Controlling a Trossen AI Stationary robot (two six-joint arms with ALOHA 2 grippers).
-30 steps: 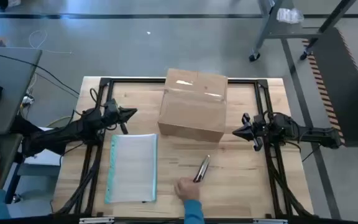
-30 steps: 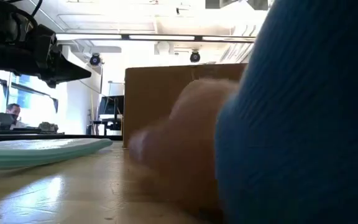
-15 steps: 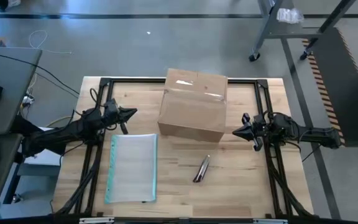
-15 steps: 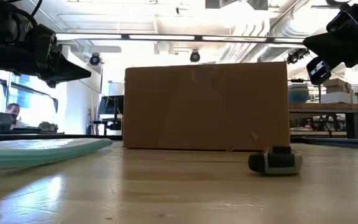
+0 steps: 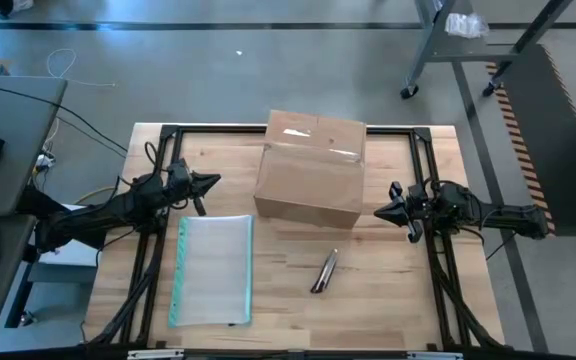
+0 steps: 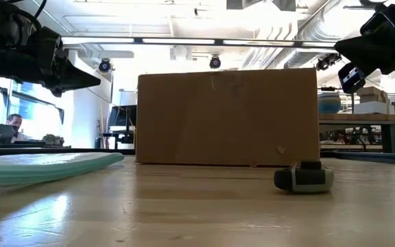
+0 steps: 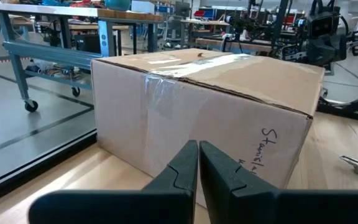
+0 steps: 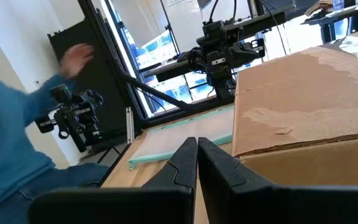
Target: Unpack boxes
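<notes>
Box sits at the far middle of the table, flaps down, clear tape running along its top seam. From above it's turned a little off square with the table edges, long side running roughly left to right, a broad face toward the near edge. The left gripper hangs just off its left side and the right gripper just off its right near corner, both pointing in at it, neither touching. Both claws are pinched tight and hold nothing.

Each camera adds a bit. The left wrist view catches the tape crinkled over the top edge of the box and black handwriting on one side face, with the left fingers pressed together in front. The right wrist view shows the worn, scuffed top of the box, the left arm beyond it, and a person in a blue sleeve with a hand raised, well back from the table; its own fingers meet too. The low view shows a plain brown wall of box with a small grey tool lying in front of it. From overhead that tool lies slantwise, near the box's front, and a clear pouch with a teal edge lies flat to its left, long axis running near to far.
</notes>
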